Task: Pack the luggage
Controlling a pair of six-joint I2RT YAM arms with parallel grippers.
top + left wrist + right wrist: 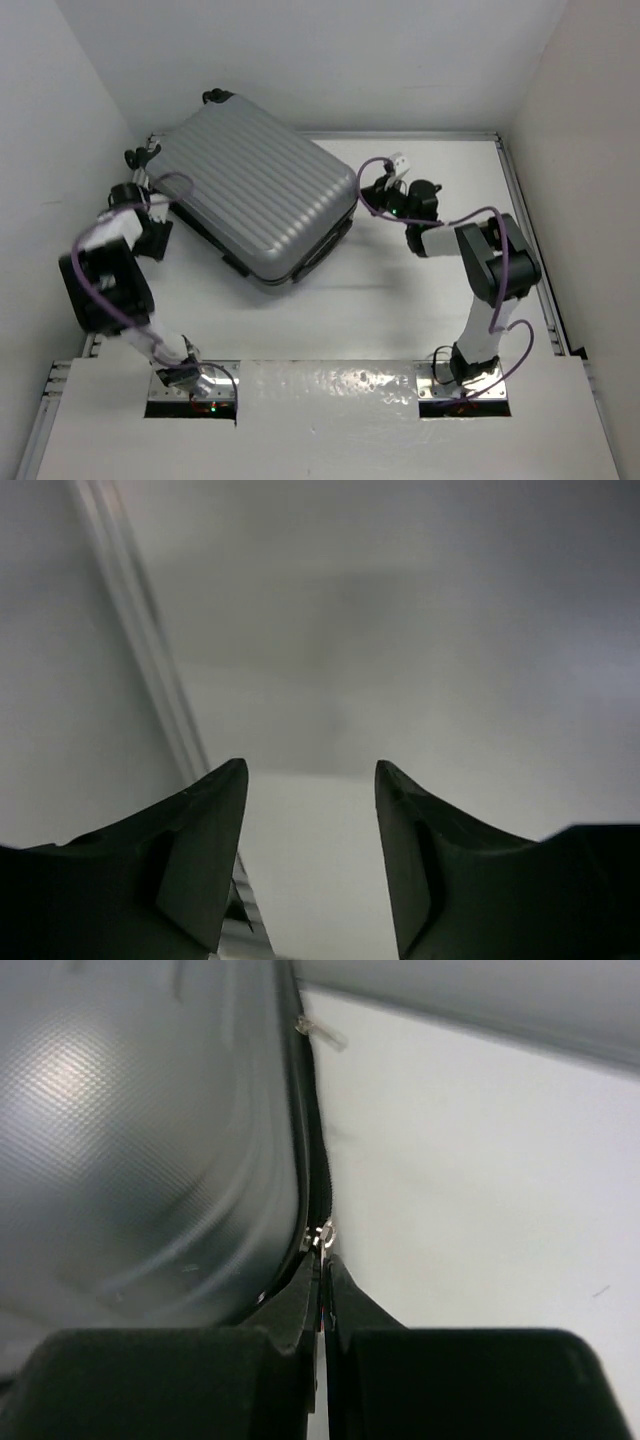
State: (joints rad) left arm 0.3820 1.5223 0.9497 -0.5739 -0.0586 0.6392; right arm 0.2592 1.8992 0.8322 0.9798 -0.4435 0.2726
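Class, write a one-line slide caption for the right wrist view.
Right tool shut at the zipper pull on the luggage seam.

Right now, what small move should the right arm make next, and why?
Probably drag slowly along the seam: the right fingers are shut at the zipper pull on the suitcase edge, while the left fingers hang open, holding nothing.

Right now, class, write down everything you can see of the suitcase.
The luggage is a large hard-shell case, silver-grey and ribbed, with a finely textured, plastic-looking skin. It lies flat and closed on the white table, set diagonally, with its black wheels toward the far left corner and a black side handle facing the arms. A dark zip seam runs along its edge. The right pincer, shut, meets it at a small metal pull.
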